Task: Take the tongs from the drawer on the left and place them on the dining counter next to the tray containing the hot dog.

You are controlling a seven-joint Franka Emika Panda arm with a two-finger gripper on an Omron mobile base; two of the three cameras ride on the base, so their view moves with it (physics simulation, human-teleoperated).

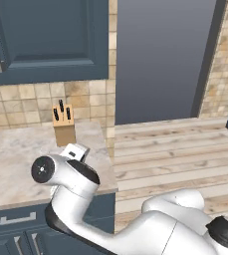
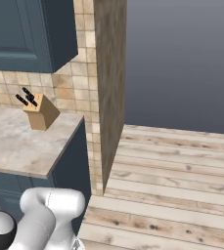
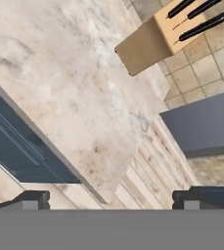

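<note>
Marble worktop (image 1: 21, 164), knife block (image 1: 63, 124), plank floor (image 1: 175, 154)

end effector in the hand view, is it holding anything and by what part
Nothing is held. The end effector is open, its fingertips wide apart with only the marble worktop and plank floor beyond the gap.
</note>
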